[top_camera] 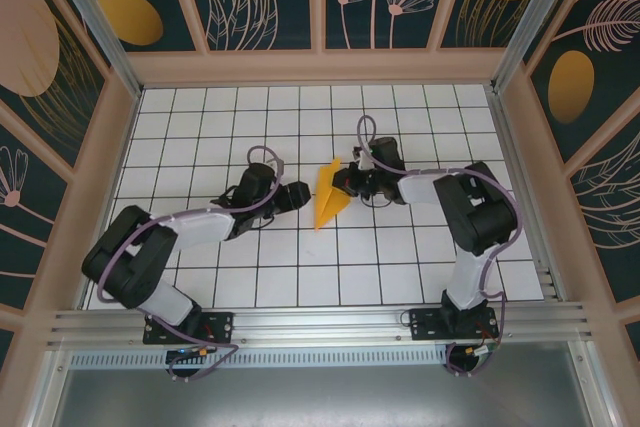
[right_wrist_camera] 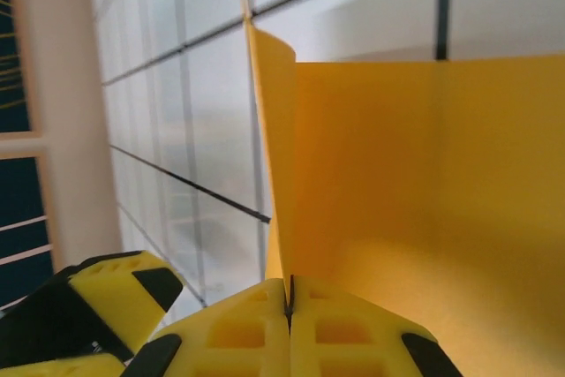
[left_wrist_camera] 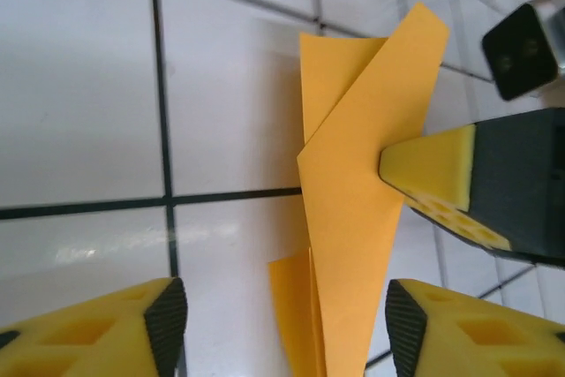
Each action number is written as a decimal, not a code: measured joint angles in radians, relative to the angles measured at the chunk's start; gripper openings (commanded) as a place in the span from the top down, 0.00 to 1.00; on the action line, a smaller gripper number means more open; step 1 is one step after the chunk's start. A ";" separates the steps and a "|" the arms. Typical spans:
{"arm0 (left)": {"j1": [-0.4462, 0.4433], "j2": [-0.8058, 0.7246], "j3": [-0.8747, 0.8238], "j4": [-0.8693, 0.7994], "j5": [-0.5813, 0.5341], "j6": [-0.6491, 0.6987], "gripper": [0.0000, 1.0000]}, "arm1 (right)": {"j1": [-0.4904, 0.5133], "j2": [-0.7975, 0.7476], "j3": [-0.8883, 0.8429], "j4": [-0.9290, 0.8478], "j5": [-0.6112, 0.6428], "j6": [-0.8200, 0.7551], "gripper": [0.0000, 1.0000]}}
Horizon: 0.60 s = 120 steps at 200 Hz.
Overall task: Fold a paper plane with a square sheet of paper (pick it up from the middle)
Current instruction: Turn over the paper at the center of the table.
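One paper plane [top_camera: 328, 198] in right end effector [right_wrist_camera: 289, 305]

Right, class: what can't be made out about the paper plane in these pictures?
Top view: the paper plane is too small to count its folds; the right fingers cover its right edge.
Left wrist view: the bottom edge cuts off its lower end.
Right wrist view: the shut right fingers hide the pinched edge.
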 measured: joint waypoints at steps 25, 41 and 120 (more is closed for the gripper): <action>0.014 -0.060 -0.026 0.076 0.084 -0.021 0.11 | -0.043 -0.061 -0.017 0.107 -0.080 0.046 0.95; 0.020 -0.063 -0.049 0.154 0.152 -0.050 0.09 | -0.058 -0.087 -0.018 0.167 -0.124 0.077 0.95; 0.021 0.034 -0.123 0.586 0.394 -0.286 0.11 | -0.058 -0.099 -0.044 0.384 -0.262 0.255 0.94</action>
